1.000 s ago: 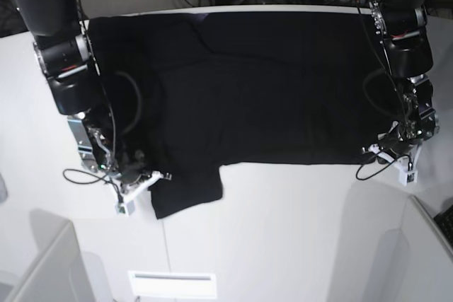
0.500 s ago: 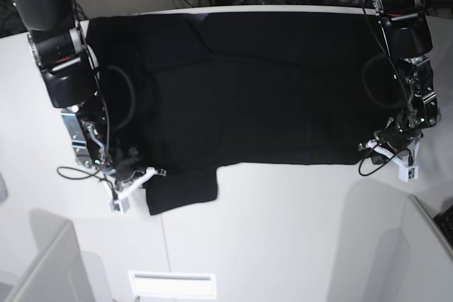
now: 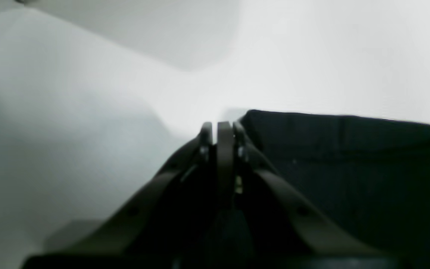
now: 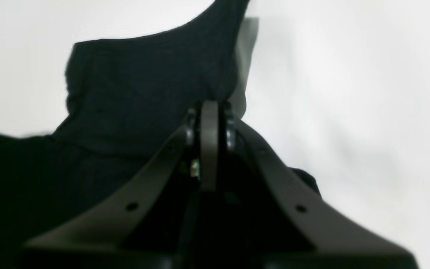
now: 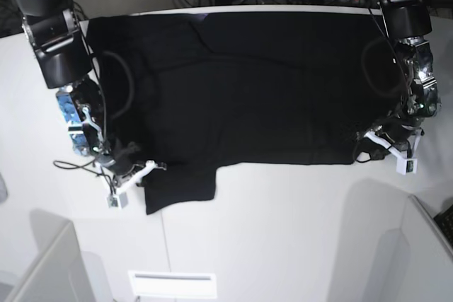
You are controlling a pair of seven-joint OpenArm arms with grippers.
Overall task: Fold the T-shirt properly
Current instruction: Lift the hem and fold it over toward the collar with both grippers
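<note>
The near part of the white desk point(image 5: 283, 231) lies bare from the near edge up to the hem of the T-shirt point(image 5: 241, 83), leaving a broad open strip across the front. The black T-shirt is spread plain side up over the far half of the desk, its far edge running along the desk's far edge. One sleeve point(image 5: 180, 190) juts toward the near side at the base view's left. The near hem runs straight from that sleeve to the other side.

The right gripper point(image 5: 145, 167) sits at the sleeve's side edge, its jaws pressed together; its wrist view shows black cloth at the tips, but whether any is pinched cannot be told. The left gripper point(image 5: 368, 148) rests at the hem's opposite corner, jaws likewise closed, the cloth edge just beside the fingertips point(image 3: 224, 129). Beyond both side edges of the shirt the desk is bare white.
</note>
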